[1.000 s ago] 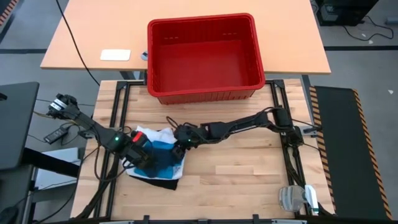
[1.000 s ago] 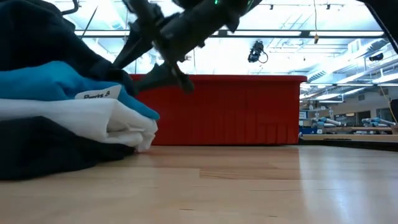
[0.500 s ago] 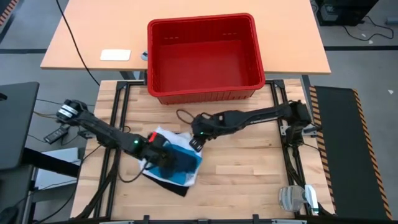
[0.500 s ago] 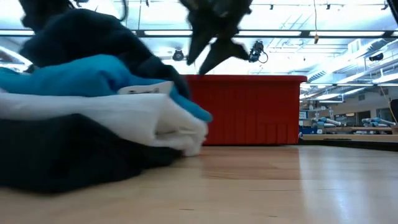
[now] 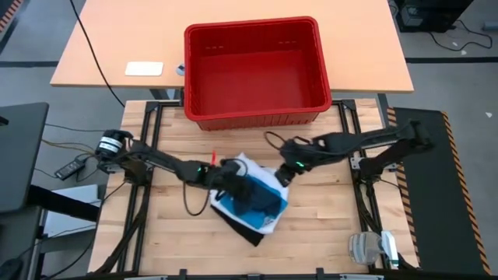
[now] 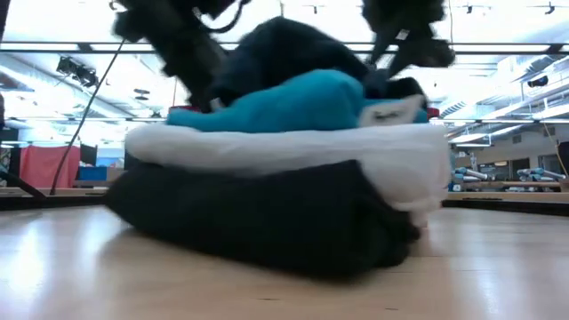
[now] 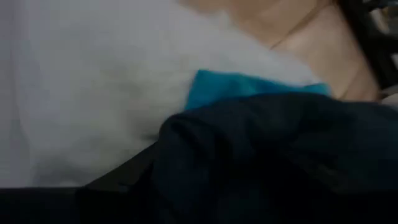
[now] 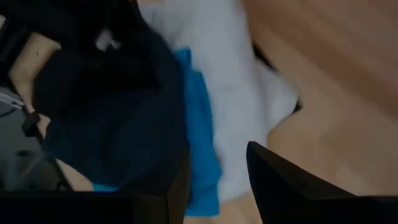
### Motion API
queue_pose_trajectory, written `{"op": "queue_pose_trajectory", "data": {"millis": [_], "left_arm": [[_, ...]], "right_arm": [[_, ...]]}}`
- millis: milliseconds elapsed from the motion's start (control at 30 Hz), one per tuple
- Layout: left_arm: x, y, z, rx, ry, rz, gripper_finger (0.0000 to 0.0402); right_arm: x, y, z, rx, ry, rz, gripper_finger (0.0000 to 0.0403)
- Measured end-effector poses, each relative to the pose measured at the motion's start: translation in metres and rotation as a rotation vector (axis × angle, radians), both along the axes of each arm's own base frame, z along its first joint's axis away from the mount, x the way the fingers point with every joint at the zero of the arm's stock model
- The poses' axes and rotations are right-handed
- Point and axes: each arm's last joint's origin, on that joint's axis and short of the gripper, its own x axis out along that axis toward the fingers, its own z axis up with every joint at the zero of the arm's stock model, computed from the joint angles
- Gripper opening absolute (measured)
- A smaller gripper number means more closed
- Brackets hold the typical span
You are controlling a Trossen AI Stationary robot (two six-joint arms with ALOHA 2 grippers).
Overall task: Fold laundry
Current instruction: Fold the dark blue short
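Laundry pile [image 5: 250, 204] lies mid-bench, long axis running near-right. Left claw [image 5: 233, 180] is pressed onto its left end, state unreadable. Right claw [image 5: 282, 176], fingers apart, hovers just right.

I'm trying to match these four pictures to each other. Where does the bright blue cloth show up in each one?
High view: the blue cloth lies mid-table on the stack, below the red basket.
Low view: blue cloth near the top of the stack, above the white T-shirt.
Left wrist view: a blue patch at centre.
Right wrist view: a blue strip at centre.
Shared landmark: the white T-shirt bordering it.
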Motion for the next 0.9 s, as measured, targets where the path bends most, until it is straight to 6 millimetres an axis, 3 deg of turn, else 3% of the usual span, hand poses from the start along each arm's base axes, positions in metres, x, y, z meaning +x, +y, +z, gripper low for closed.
{"op": "queue_pose_trajectory", "data": {"millis": [133, 300, 500, 667, 900], "left_arm": [[0.013, 0.008, 0.025, 0.039, -0.01, -0.024, 0.0247], [0.007, 0.009, 0.041, 0.047, 0.059, -0.027, 0.0247], [-0.008, -0.005, 0.053, 0.016, 0.076, -0.051, 0.0248], [-0.027, -0.019, 0.064, 0.043, 0.096, -0.024, 0.0262], [-0.055, -0.04, 0.07, 0.1, 0.161, 0.013, 0.0301]], "right_arm": [[-0.031, 0.006, -0.017, 0.012, -0.066, -0.059, 0.0156], [-0.046, 0.007, -0.028, -0.022, -0.257, -0.104, 0.0156], [-0.04, 0.006, -0.033, -0.091, -0.505, -0.018, 0.0158], [-0.036, 0.004, -0.038, -0.144, -0.53, 0.031, 0.0158], [-0.025, 0.004, -0.04, -0.062, -0.582, 0.042, 0.016]]}}
